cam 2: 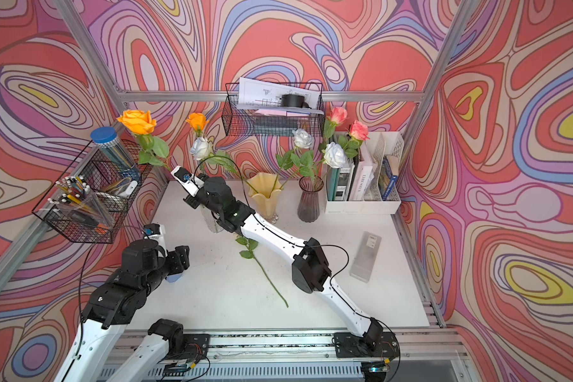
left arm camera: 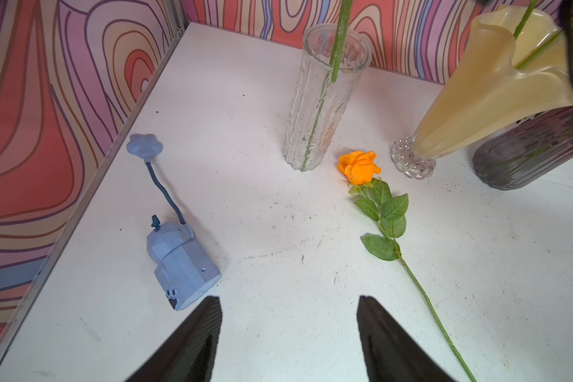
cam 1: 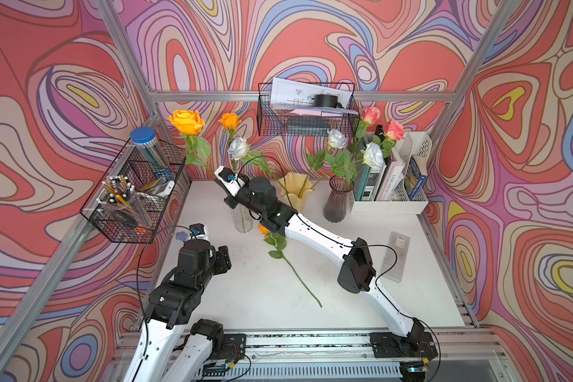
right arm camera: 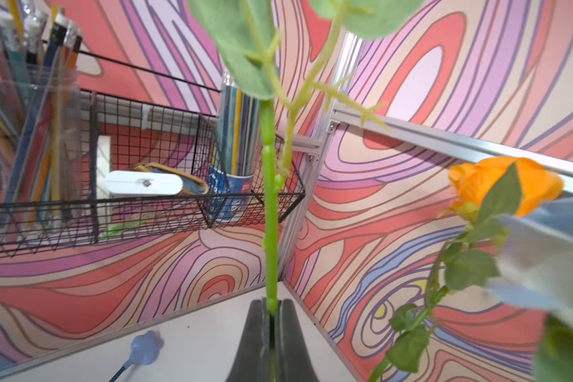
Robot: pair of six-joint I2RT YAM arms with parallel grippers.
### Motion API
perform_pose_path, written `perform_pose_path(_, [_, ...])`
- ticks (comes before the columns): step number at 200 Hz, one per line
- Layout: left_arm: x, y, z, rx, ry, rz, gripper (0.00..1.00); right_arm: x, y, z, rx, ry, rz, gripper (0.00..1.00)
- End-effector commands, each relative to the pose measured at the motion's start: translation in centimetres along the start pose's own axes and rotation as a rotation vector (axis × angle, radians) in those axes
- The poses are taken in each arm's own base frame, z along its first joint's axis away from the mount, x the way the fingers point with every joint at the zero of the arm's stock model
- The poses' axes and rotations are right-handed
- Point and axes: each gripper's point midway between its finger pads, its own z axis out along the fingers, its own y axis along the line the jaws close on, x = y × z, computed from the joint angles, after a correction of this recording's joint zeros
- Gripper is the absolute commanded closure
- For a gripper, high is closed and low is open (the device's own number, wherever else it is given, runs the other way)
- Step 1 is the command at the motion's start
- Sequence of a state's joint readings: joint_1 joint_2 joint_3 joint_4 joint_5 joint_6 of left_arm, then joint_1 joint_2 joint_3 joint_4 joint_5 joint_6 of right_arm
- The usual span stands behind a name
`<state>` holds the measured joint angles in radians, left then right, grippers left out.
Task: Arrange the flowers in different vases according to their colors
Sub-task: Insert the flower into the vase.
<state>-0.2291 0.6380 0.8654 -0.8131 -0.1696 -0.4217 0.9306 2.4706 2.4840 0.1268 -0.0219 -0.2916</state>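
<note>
Over clear vase (left arm camera: 325, 99): right end effector (right arm camera: 272, 307) pinching orange rose (cam 1: 186, 121) by leafy green stem (right arm camera: 268, 198); left end effector (left arm camera: 288, 299) spread.

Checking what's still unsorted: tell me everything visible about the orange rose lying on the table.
Artificial rose: open orange fabric-like bloom, thin green stem, several toothed leaves just below the head. It lies flat on the white table, bloom close to the base of the clear vase, with a gap between them, stem running back toward the robot. Nothing grips it.
</note>
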Motion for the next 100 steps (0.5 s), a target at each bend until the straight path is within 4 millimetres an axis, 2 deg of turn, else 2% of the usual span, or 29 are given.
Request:
perform_pose_path(1, [1.3,-0.4,1.7,0.012,0.050,-0.102,0.29,-4.4,-1.3,-0.7,0.029,-0.111,0.006,1.00])
perform_pose_path(34, [4.4,-1.2,4.5,0.063,0.107,-0.219,0.29,-5.0,-2.1,-0.8,0.037,-0.128,0.000,1.00])
perform_pose_path(48, [5.3,-0.8,5.1,0.049,0.116,-0.236,0.29,-4.9,-2.4,-0.7,0.037,-0.127,-0.003,1.00])
perform_pose_path(63, [5.6,-0.4,5.3,0.035,0.106,-0.233,0.29,-4.3,-2.5,-0.6,0.032,-0.120,0.006,1.00])
perform_pose_path(100, [5.9,-0.3,5.9,0.038,0.086,-0.236,0.29,-0.6,-2.0,0.2,0.029,-0.073,-0.005,1.00])
